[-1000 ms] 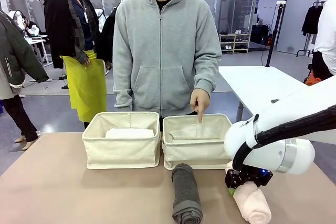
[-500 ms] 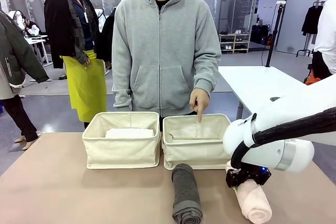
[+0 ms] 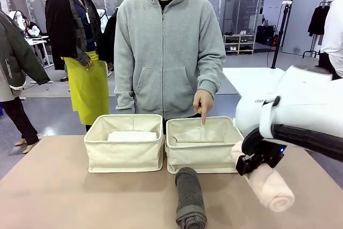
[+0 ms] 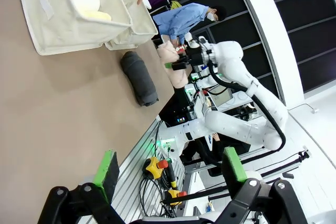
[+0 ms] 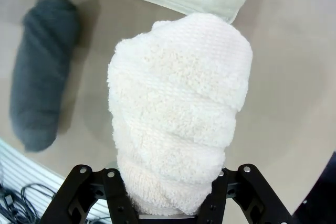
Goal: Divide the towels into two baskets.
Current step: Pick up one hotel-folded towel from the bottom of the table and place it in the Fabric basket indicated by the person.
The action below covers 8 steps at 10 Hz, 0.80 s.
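My right gripper [image 3: 256,160] is shut on the pale pink towel [image 3: 271,187] and holds it tilted above the table, just right of the right basket [image 3: 199,154]. In the right wrist view the pink towel [image 5: 178,124] bulges up between the fingers. The dark grey towel [image 3: 190,202] lies on the table in front of that basket. A white towel [image 3: 131,136] lies in the left basket [image 3: 124,154]; a pale yellow towel [image 4: 97,15] shows beside it. My left gripper [image 4: 170,167] hangs open above the table, holding nothing.
A person in a grey hoodie stands behind the baskets, with one hand [image 3: 203,104] pointing down into the right basket. The tan table [image 3: 64,197] has bare room at the left and front. Other people stand farther back.
My right gripper has shut on the pink towel and lifted it off the table, up and slightly right. The grey towel, the baskets and the pointing hand have not moved.
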Motion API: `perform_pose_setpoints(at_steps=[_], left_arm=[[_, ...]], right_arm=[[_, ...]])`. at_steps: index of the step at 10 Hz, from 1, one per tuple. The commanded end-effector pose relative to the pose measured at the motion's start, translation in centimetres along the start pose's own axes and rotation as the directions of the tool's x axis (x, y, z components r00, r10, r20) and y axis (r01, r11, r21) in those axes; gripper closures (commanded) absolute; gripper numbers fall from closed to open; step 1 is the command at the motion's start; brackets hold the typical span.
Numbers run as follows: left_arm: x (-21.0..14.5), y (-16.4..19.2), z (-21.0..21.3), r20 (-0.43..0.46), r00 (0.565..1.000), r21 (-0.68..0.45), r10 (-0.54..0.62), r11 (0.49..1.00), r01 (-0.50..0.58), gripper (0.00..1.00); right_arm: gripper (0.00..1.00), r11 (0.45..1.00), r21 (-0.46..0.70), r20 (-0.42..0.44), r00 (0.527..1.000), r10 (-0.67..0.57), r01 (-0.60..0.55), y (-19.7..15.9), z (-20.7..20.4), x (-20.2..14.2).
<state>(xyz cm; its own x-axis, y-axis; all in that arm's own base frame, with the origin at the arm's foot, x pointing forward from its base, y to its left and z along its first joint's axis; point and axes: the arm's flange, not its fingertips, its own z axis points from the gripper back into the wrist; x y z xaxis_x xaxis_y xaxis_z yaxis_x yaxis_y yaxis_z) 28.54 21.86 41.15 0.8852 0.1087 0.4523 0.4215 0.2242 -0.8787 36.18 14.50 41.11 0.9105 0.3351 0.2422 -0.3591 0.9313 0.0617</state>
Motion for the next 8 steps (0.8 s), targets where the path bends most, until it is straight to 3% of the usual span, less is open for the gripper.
perform_pose_setpoints(at_steps=[1,4,5,7,8], left_arm=[[-0.1,-0.4,0.2,0.006,1.000,-0.008,-0.014,1.000,0.014,0.00],[-0.1,-0.4,0.2,0.006,1.000,-0.008,-0.014,1.000,0.014,0.00],[-0.1,-0.4,0.2,0.006,1.000,-0.008,-0.014,1.000,0.014,0.00],[-0.1,-0.4,0.2,0.006,1.000,-0.008,-0.014,1.000,0.014,0.00],[-0.1,-0.4,0.2,0.006,1.000,-0.008,-0.014,1.000,0.014,0.00]], right_arm=[[0.79,0.991,0.037,-0.002,0.991,0.130,-0.130,0.0,3.1,-1.8],[0.79,0.880,0.106,-0.012,0.885,0.466,-0.462,0.2,4.3,-2.3],[0.79,0.790,0.060,0.014,0.792,0.611,-0.610,0.1,4.3,-2.8],[0.79,0.678,0.126,0.001,0.684,0.730,-0.724,0.3,4.4,-4.0],[0.79,0.664,0.131,-0.006,0.669,0.743,-0.736,0.4,4.5,-4.7]])
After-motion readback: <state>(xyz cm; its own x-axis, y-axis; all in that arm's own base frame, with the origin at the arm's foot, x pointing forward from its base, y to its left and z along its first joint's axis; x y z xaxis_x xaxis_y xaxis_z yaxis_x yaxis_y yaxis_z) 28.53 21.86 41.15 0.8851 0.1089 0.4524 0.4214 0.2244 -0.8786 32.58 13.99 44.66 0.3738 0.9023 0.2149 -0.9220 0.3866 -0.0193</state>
